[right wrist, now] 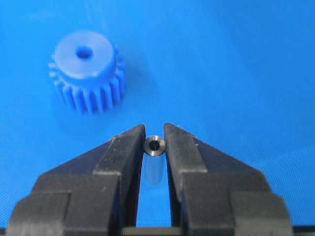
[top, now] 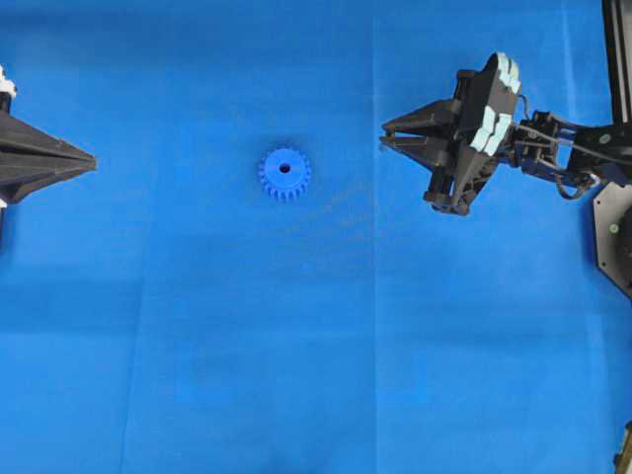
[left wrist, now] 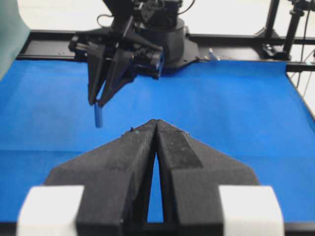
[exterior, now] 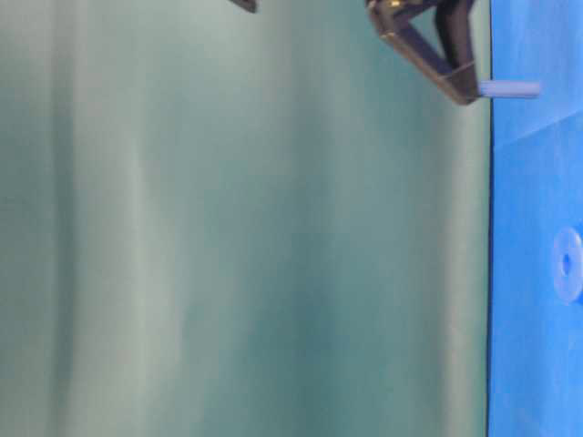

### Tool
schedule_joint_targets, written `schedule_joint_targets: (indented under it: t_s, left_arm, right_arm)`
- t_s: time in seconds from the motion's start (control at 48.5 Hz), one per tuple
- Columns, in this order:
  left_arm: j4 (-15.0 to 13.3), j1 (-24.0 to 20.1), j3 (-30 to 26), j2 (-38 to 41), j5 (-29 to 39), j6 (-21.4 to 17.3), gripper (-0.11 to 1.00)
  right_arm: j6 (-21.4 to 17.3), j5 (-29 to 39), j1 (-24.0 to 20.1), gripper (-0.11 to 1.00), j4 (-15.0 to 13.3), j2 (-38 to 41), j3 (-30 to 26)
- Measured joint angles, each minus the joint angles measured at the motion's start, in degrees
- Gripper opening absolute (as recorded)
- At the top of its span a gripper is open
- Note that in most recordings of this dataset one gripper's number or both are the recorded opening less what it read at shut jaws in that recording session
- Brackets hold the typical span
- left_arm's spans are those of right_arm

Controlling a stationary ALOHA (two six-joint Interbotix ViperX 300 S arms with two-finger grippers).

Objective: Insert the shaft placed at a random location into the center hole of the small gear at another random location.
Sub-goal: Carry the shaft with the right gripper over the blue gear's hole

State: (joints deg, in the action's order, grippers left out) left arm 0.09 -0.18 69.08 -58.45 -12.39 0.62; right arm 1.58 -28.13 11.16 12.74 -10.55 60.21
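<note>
Pinched between the right gripper [right wrist: 154, 135]'s matte black jaws, a small silvery hollow metal shaft [right wrist: 154, 146] hangs above the blue bench [right wrist: 236, 59]. Beyond lies a toothed blue plastic gear [right wrist: 86, 71], round hole [right wrist: 83, 51] upward. Left gripper [left wrist: 156, 123]'s jaws are closed, empty.

The shaft [right wrist: 155, 147] looks like smooth, shiny grey metal, with a hollow end that catches the light. The gear [right wrist: 86, 71] is bright blue plastic, matt, with a smooth flat hub and crisp moulded teeth. The surface [top: 197, 346] is covered in blue cloth, matt, with faint creases. The right tool [right wrist: 153, 142] has black fingers [right wrist: 125, 152] with a rough, grainy, dull finish; the left tool [left wrist: 156, 125] looks the same. The backdrop [exterior: 228, 255] is dull green fabric.
</note>
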Motion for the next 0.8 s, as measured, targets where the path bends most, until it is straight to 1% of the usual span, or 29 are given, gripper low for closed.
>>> schedule_joint_targets:
  t_s: [0.31, 0.433, 0.599, 0.805]
  left_arm:
    - [0.0, 0.0, 0.0, 0.0, 0.0, 0.0, 0.00]
    - [0.0, 0.0, 0.0, 0.0, 0.0, 0.1, 0.00]
    - [0.0, 0.1, 0.0, 0.0, 0.0, 0.1, 0.00]
    - [-0.1, 0.0, 0.0, 0.0, 0.4, 0.1, 0.00]
  right_arm:
    - [0.3, 1.2, 0.0, 0.04, 0.0, -0.9, -0.4]
    - [0.3, 1.5, 0.0, 0.04, -0.2, -0.2, -1.6]
    - [0.1, 1.7, -0.6, 0.04, 0.0, 3.2, -5.4]
    - [0.3, 3.9, -2.1, 0.04, 0.0, 8.8, -12.8]
